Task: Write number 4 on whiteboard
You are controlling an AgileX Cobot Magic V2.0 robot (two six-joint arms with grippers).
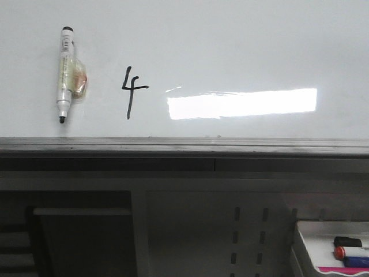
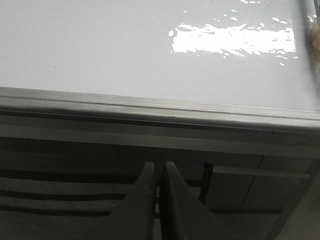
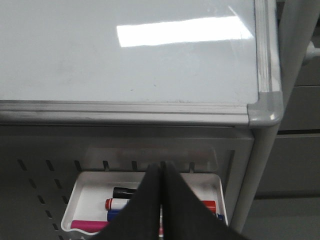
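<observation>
**A drawn 4 on the board, both claws closed and empty**

Nearest in the left wrist view, the left claw (image 2: pixel 156 172) has its two dark fingers pressed together with only a thin slit between them, holding nothing. It sits below the board's grey edge rail (image 2: pixel 160 107), apart from it. In the right wrist view the right claw (image 3: pixel 161 172) is likewise together, its fingers meeting at the tips, with nothing between them. Directly behind it lies a small white tray (image 3: pixel 212 182) holding coloured markers: a black cap, a red-and-white one, a blue one and a pink item along the tray's near edge. The same tray (image 1: pixel 305 236) shows at the lower right of the front view, below the rail.

Farther off, past the rail (image 1: pixel 184 144), spreads the whiteboard (image 1: pixel 242 46), glossy and white, with a bright rectangular light reflection (image 1: pixel 242 104) on its right half. The number 4 (image 1: pixel 131 91) stands in thin black strokes left of that reflection, open at the top with a long stem. Left of the figure and apart from it, a marker pen (image 1: pixel 66 72) rests against the board, uncapped black tip pointing down, with a yellowish lump (image 1: pixel 79 83) stuck to its side. Neither claw appears in the front view.
</observation>
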